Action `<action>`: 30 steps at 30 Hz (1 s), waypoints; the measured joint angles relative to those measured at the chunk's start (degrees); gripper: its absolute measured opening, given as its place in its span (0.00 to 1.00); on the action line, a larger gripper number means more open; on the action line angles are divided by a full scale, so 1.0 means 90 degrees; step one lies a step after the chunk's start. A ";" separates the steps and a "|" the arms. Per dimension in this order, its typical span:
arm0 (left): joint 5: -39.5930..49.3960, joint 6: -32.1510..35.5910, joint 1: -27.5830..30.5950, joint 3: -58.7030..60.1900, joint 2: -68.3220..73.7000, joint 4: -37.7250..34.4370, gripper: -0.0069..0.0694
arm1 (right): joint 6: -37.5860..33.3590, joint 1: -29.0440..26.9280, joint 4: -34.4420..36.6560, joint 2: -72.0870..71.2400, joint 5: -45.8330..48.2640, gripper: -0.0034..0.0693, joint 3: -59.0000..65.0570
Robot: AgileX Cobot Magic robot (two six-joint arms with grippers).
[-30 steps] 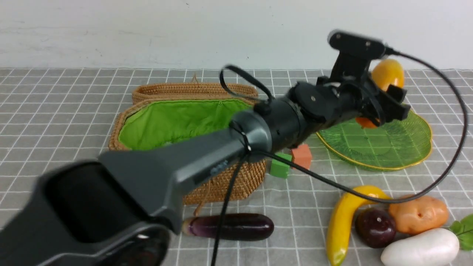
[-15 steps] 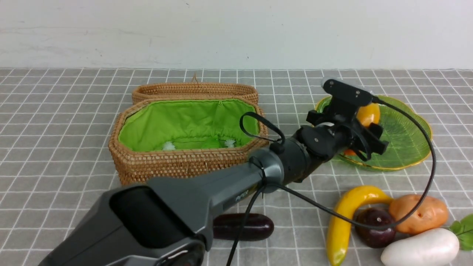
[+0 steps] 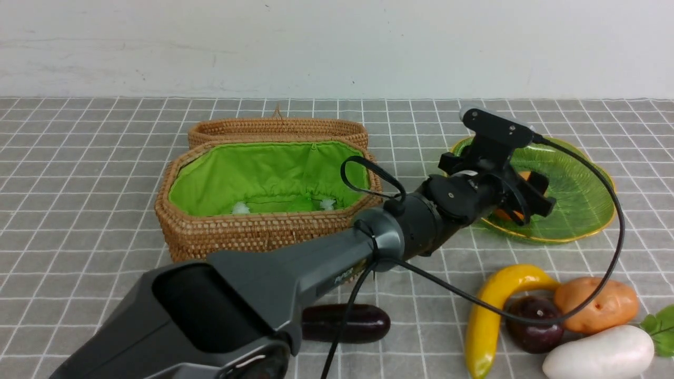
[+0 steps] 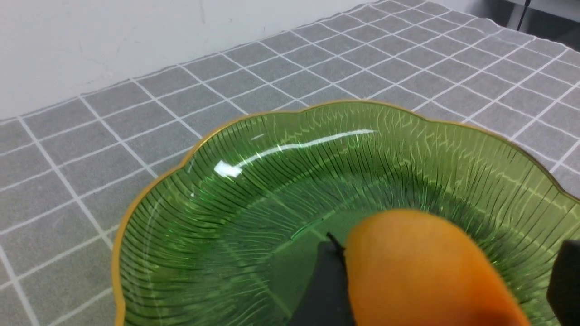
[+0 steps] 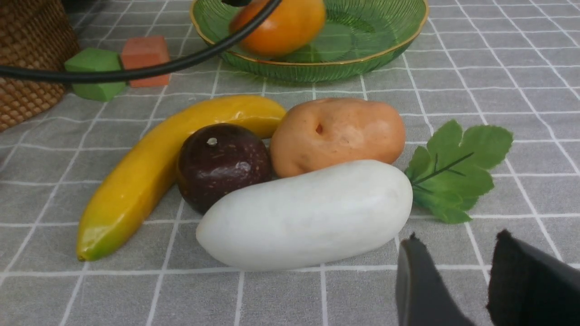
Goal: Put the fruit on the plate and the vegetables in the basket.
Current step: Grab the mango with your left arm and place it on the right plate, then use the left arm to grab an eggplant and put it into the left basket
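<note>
Items are counted: one basket (image 3: pixel 263 237), lid open; one plate (image 3: pixel 576 197), where one mango (image 4: pixel 421 258) is bracketed by the left gripper's (image 4: pixel 444 283) parted jaws; one eggplant (image 3: pixel 358 322), one banana (image 3: pixel 487 321), one radish (image 3: pixel 600 355), one potato (image 3: pixel 597 305), one purple fruit (image 3: pixel 534 323), all on cloth (image 3: pixel 79 184); two cubes (image 5: pixel 95 72) (image 5: pixel 145 56). The right gripper's (image 5: pixel 457 253) jaws are parted, empty.

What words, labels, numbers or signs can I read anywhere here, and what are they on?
Pale lettering on the grey link of the left arm: too small and blurred to read.
Basket, plate: no text.
Nothing else in any view shows readable writing.
</note>
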 joint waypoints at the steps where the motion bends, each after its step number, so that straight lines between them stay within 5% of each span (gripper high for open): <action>1: 0.0000 0.0037 0.0000 0.0000 -0.0015 0.0005 0.86 | 0.0000 0.0000 0.0000 0.0000 0.0000 0.38 0.0000; 9: 0.0512 0.0231 0.0000 0.0000 -0.0186 0.0005 0.84 | 0.0000 0.0000 0.0000 0.0000 0.0000 0.38 0.0000; 15: 0.2833 0.0372 0.0041 0.0049 -0.1311 0.0411 0.62 | 0.0000 0.0000 0.0000 0.0000 0.0000 0.38 0.0000; 18: 0.4436 0.0049 0.0118 0.0037 -0.1845 0.1285 0.39 | 0.0000 0.0000 0.0000 0.0000 0.0000 0.38 0.0000; 21: 0.6034 -0.0787 0.0227 0.0022 -0.2311 0.3003 0.12 | 0.0000 0.0000 0.0000 0.0000 0.0000 0.38 0.0000; 27: 0.8423 -0.2156 0.0373 0.0078 -0.3237 0.6000 0.07 | 0.0000 0.0000 0.0000 0.0000 0.0000 0.38 0.0000; 30: 0.8669 -0.3054 0.0637 0.0653 -0.4201 0.6965 0.07 | 0.0000 0.0000 0.0000 0.0000 0.0000 0.38 0.0000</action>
